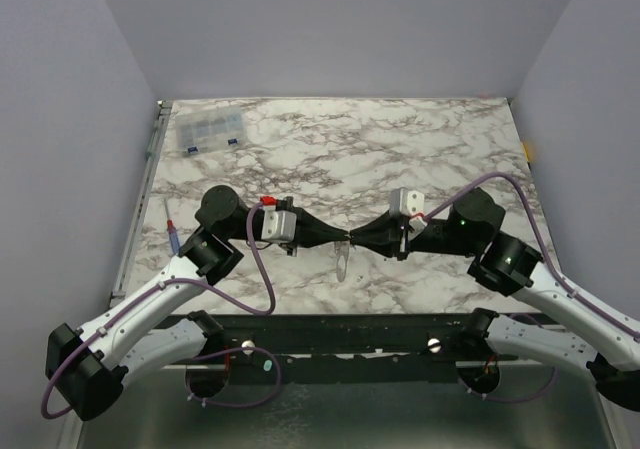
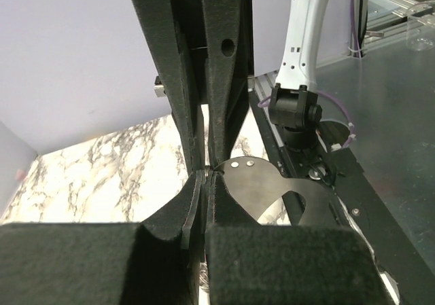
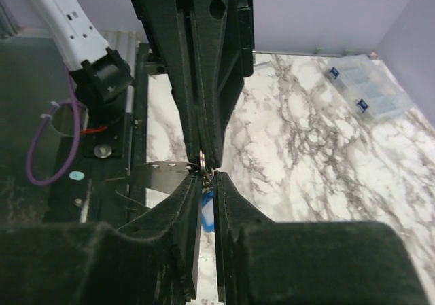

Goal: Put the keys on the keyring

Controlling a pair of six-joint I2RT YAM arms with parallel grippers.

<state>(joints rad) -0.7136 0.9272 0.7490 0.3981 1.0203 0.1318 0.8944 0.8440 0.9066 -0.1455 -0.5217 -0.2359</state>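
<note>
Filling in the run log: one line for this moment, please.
left gripper: shut on keyring | right gripper: shut on blue tag | key: dangling at ring, threading unclear

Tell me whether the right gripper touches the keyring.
Touching: right wrist view shows the keyring pinched by the right gripper, blue tag between its fingers.

Lab rig: plain-walled marble table (image 1: 420,149)

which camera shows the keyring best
The right wrist view: the keyring shows close up as a silver loop with its blue tag just below. The left wrist view shows at most a sliver; in the top view it is too small to make out.
</note>
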